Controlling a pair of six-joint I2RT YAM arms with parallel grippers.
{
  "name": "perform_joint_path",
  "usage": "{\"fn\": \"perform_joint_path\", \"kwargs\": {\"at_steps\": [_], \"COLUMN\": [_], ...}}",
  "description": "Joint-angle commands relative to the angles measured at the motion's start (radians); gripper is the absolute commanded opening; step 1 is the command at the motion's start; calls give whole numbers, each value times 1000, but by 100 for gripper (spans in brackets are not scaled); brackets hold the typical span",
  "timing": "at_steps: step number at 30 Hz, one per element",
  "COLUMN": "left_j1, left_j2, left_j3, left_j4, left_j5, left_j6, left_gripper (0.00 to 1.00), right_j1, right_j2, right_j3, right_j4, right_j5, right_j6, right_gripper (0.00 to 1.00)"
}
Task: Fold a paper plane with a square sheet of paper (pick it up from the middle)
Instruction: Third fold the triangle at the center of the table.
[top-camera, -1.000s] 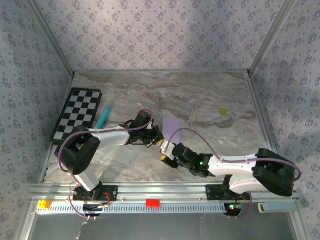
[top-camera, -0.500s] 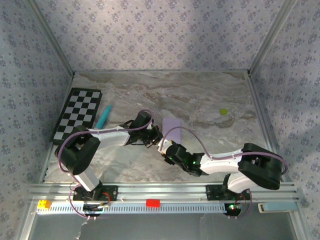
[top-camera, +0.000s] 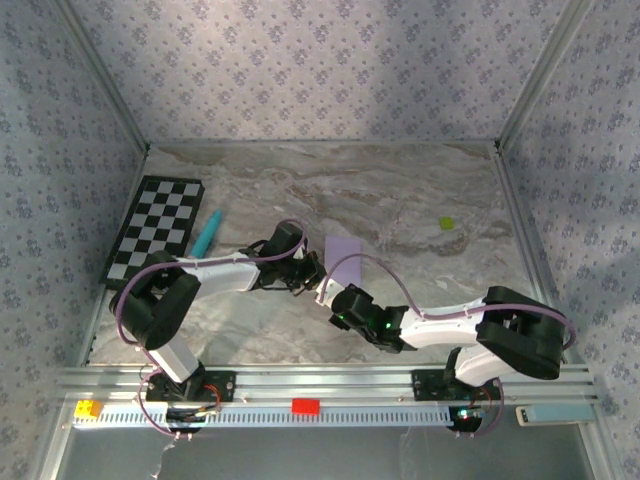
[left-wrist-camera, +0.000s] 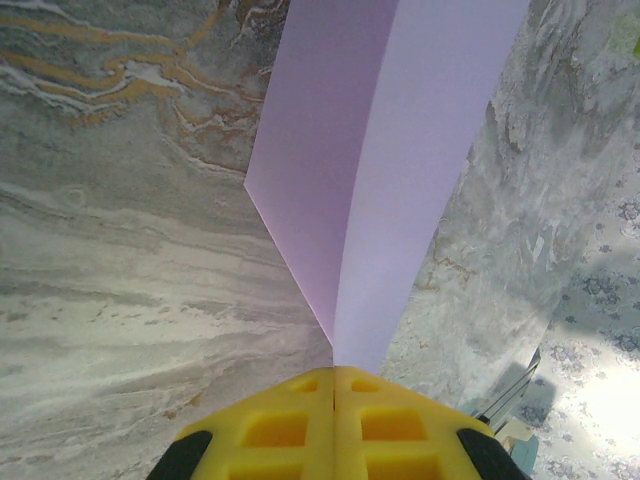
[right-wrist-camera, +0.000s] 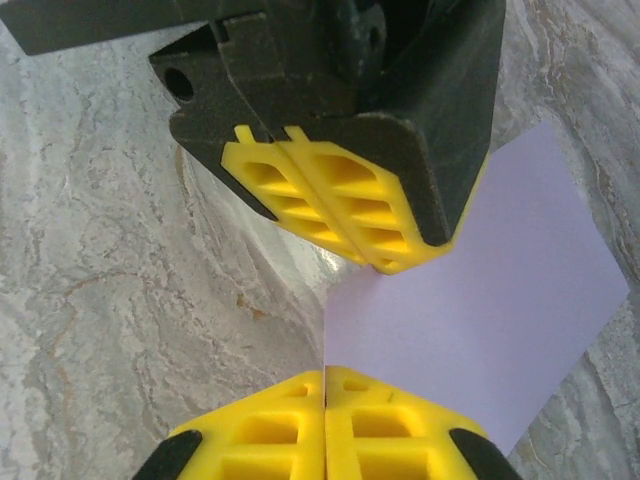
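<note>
The square sheet of paper (top-camera: 343, 250) is pale lilac and lies near the table's middle, bent along a centre crease. In the left wrist view the paper (left-wrist-camera: 390, 150) rises in two panels from my left gripper (left-wrist-camera: 334, 368), whose yellow jaws are shut on its near tip. My left gripper (top-camera: 312, 270) sits at the sheet's lower left corner. My right gripper (top-camera: 325, 292) is just below it. In the right wrist view my right gripper (right-wrist-camera: 325, 372) is shut on the paper (right-wrist-camera: 480, 320) at its near edge, facing the left gripper (right-wrist-camera: 375, 262) a short way off.
A black-and-white checkerboard (top-camera: 155, 228) lies at the far left with a teal pen (top-camera: 206, 233) beside it. A small green object (top-camera: 447, 224) sits at the right. Patterned walls enclose the marble table (top-camera: 400, 190) on three sides.
My right arm has reached slightly forward to the paper, and its jaws have gone from open to shut on the sheet's edge. The left gripper has stayed put, shut on the paper.
</note>
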Motion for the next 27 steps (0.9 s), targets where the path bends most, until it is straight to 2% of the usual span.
{"fn": "perform_joint_path", "kwargs": {"at_steps": [1,4,6,9,12,14,18,22,27], "left_j1": [8,9,9,13,32,51,95,126,136], "left_j2": [-28,-34,-41,-67,-103,-126,-160,-173,-146], "left_j3": [10,12,15,17,24,26,30,38,94], "left_j4": [-14,-18,-35,-77,-140,-171,-203,-200,-211], "left_j5": [-13,-17,-25,-62,-93,-105,-104,-90,-65], "left_j6": [-10,-7,0,22,52,71,98,122,164], "left_gripper": [3,6,13,24,30,30,30,27,21], "right_j1": [-2,-7,-13,-34,-76,-110,-229,-310,-356], "right_j2": [-22,-30,-40,-66,-99,-113,-121,-91,-39], "right_j3": [26,25,24,19,9,8,53,60,82], "right_j4": [-22,-34,-44,-60,-68,-90,-182,-165,-151], "right_j5": [18,16,-1,-101,-244,-341,-620,-763,-922], "right_j6": [3,8,14,30,72,93,197,275,327], "right_gripper": [4,1,1,1,1,1,2,2,1]}}
